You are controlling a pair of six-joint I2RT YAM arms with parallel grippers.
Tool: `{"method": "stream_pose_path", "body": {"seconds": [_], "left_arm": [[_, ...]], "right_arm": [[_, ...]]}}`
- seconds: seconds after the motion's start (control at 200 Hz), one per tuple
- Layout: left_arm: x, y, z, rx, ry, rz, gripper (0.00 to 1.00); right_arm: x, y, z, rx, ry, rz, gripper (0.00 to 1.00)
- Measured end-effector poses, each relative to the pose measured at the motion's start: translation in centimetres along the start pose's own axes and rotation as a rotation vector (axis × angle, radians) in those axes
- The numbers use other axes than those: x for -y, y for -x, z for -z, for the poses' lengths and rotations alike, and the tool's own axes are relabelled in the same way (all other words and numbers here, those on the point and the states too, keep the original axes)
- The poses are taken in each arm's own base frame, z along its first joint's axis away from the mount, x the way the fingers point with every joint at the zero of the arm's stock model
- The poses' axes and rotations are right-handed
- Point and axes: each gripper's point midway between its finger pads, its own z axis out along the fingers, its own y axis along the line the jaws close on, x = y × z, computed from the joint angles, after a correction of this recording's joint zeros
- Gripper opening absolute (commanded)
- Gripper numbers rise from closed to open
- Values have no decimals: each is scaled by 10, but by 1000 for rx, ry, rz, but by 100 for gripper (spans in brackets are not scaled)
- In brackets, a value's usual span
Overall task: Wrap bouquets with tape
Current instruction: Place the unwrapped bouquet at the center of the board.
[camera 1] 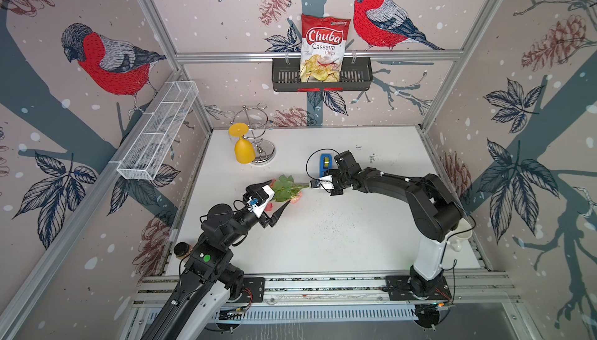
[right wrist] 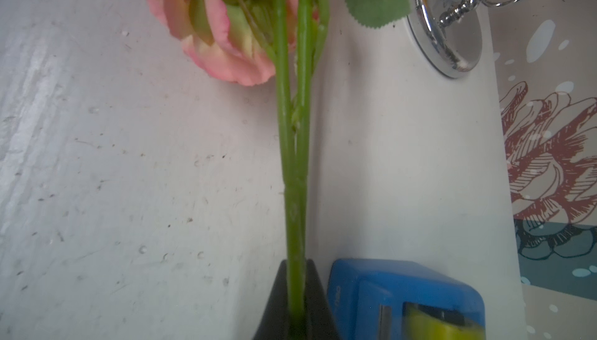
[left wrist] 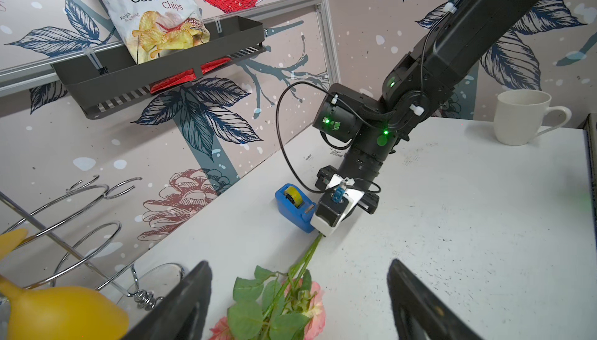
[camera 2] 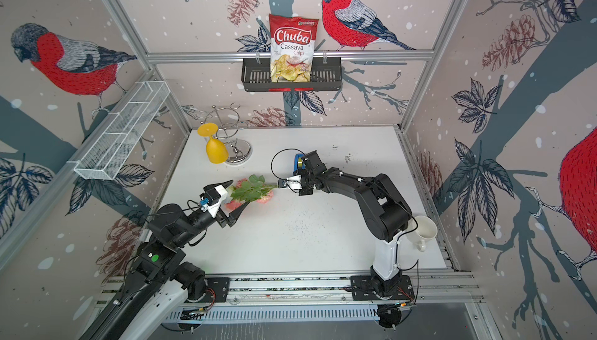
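Right gripper [camera 1: 312,184], black wedge-shaped fingers [right wrist: 311,303] pinched tight on the thin green plastic stems of the bouquet [camera 1: 286,190]. Pink, layered fabric blooms and serrated leaves stick out beyond its tip above the scuffed white table [camera 1: 355,225]. The boxy blue tape dispenser [left wrist: 295,207], carrying a yellowish roll, sits just beside this gripper. Left gripper [camera 1: 275,199] is spread wide, holding nothing, its tapered black fingers [left wrist: 181,303] flanking the blooms.
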Motion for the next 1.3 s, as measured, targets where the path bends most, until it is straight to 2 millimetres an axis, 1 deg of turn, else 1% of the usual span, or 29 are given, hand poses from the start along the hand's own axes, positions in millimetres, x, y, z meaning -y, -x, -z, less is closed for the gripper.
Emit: {"method": "stream_pose_path", "body": {"seconds": [0.095, 0.165, 0.295, 0.615, 0.705, 0.826, 0.981, 1.046, 1.106, 1.176, 1.186, 1.216, 1.226, 1.241, 1.301], "left_arm": [[0, -3, -2, -12, -2, -3, 84], [-1, -5, -4, -21, -1, -12, 84], [-3, -11, -7, -44, 5, -15, 84], [-4, -20, -16, -84, -8, -22, 85], [-3, -23, -18, -96, -12, -19, 85], [-4, -26, -21, -108, -17, -19, 86], [-5, -27, -26, -112, -18, -18, 88], [-6, -29, -28, -122, -21, -14, 90], [-6, -32, -31, -135, -25, -10, 91], [-7, -35, -35, -152, -31, -6, 91], [-7, -35, -36, -155, -32, -7, 91], [-7, -36, -37, -160, -34, -10, 91], [-7, -36, -38, -162, -35, -11, 91], [-8, -36, -39, -164, -36, -15, 91], [-9, -36, -42, -172, -39, -14, 91]], "right_arm": [[-12, -8, -8, -18, 45, -19, 0], [-17, -14, -10, -31, 71, -35, 0], [-13, -16, -10, -30, 78, -47, 0], [-23, -35, -8, -61, 109, -99, 0], [-23, -38, -7, -66, 107, -120, 3], [-22, -42, -6, -72, 103, -129, 3], [-16, -46, -1, -80, 83, -139, 10], [-17, -48, 1, -89, 78, -141, 15], [-17, -50, 3, -95, 73, -146, 28], [-17, -49, 8, -96, 66, -148, 31], [-17, -49, 9, -96, 63, -148, 35], [-17, -48, 11, -94, 57, -154, 57], [-17, -48, 12, -94, 55, -159, 61], [-16, -47, 13, -93, 52, -161, 63], [-14, -45, 18, -91, 34, -157, 65]]}}
